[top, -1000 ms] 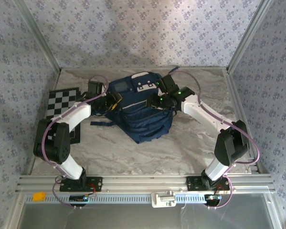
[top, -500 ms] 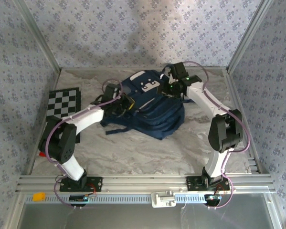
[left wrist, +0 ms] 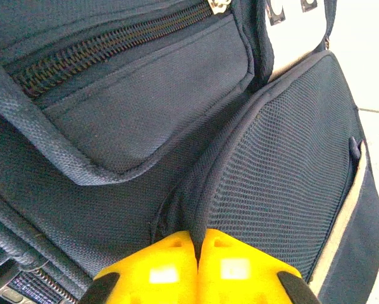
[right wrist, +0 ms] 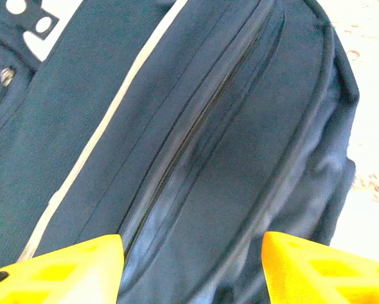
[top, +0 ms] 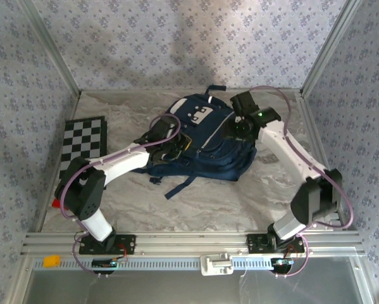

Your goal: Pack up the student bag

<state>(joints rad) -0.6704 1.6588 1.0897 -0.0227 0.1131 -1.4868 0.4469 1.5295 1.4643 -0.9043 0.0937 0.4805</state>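
Note:
The student bag is a big navy backpack with a white patch, lying flat at the back middle of the table with its straps trailing toward the front. My left gripper is at its left side. In the left wrist view the yellow fingers are shut on a ridge of the bag's mesh pocket fabric. My right gripper hovers over the bag's right side. In the right wrist view it stands open over the bag's long closed zipper, with nothing held.
A black-and-white checkered board lies at the left edge. A small red thing peeks out beside the left arm. Metal frame posts and patterned walls close in the sides and back. Bare marble table lies in front of the bag.
The bag has slid right and turned, its straps now trailing to the front. My left gripper shut on its fabric and moved right with it. My right gripper opened wider and shifted right.

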